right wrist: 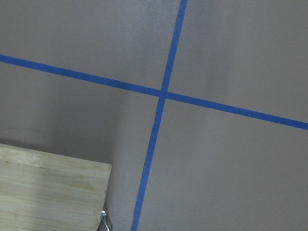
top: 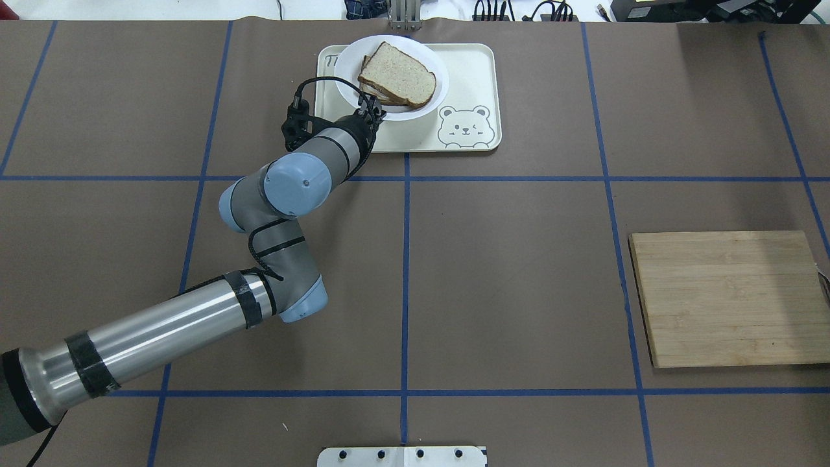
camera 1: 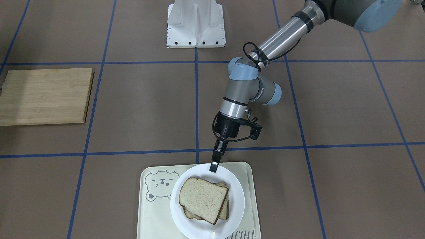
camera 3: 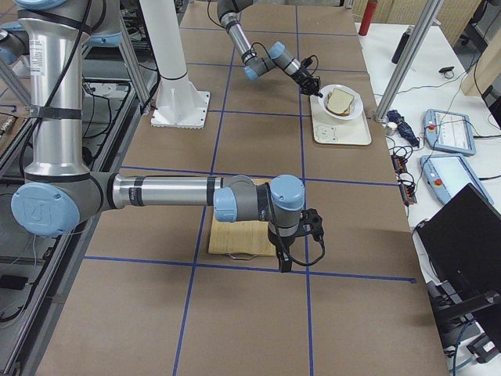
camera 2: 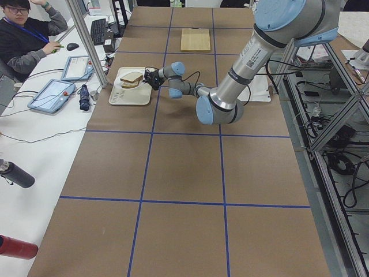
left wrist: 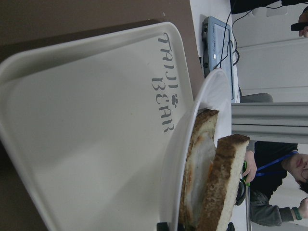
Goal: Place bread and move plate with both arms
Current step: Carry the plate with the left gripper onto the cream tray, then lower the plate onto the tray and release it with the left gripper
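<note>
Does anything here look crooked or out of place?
Only slightly: the top bread slice lies twisted on the slice beneath, so their corners don't line up. The plate is held off-centre above the bear tray. Nothing is spilled or broken.

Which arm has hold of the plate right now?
Left. The left gripper is at the rim of the plate, which holds the bread; the right gripper hangs far off by the wooden board.
</note>
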Available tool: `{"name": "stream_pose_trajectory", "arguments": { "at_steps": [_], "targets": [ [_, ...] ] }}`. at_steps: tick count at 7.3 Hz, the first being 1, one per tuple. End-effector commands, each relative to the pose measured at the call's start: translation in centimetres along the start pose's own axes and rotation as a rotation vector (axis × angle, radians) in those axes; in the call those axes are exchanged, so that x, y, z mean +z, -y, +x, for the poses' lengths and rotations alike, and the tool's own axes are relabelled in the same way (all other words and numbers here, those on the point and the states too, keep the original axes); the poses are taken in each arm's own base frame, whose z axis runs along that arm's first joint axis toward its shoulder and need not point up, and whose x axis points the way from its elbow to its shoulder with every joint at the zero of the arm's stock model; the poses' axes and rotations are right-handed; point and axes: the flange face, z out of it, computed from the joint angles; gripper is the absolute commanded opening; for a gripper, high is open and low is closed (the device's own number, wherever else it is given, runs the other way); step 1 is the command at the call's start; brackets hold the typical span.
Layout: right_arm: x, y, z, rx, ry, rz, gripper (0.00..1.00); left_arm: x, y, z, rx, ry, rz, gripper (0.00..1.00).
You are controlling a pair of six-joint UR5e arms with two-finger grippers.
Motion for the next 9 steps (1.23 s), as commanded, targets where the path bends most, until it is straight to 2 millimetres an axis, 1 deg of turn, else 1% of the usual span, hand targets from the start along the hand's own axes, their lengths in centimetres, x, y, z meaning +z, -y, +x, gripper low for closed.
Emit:
{"name": "stream_pose_trajectory", "arguments": {
  "at_steps": [1,2,3,4,5,6,7,8,9],
  "targets": [
    [0.4,0.0,0.0,0.002,0.001,-0.007,1.00,0.7,-0.8,-0.3,0.021,0.020,0.001,0.99],
    [0.4,0.0,0.0,0.000,0.001,-0.007,1.00,0.5,-1.0,-0.2,0.064,0.018,-0.008,1.00],
    [0.5,0.3,0.0,-0.007,0.001,-0.002,1.00,-0.2,-1.5,0.6,0.120,0.019,-0.048,1.00],
    [0.6,0.3,0.1,-0.011,0.000,0.003,1.00,-2.0,-1.3,2.6,0.189,0.023,-0.132,1.00],
    [0.6,0.3,0.1,-0.011,0.000,0.003,1.00,-4.1,1.2,1.7,0.245,0.061,-0.196,1.00],
    [0.6,0.3,0.1,-0.012,0.000,0.003,1.00,-6.1,3.4,1.7,0.303,0.139,-0.256,1.00],
    [0.6,0.3,0.1,-0.012,0.000,0.003,1.00,-8.6,5.5,3.0,0.380,0.235,-0.342,1.00],
    [0.6,0.3,0.1,-0.012,0.000,0.003,1.00,-11.5,8.3,5.1,0.485,0.311,-0.397,1.00],
    [0.6,0.3,0.2,-0.013,0.000,0.002,1.00,-14.3,10.5,6.3,0.654,0.397,-0.421,1.00]
  ]
}}
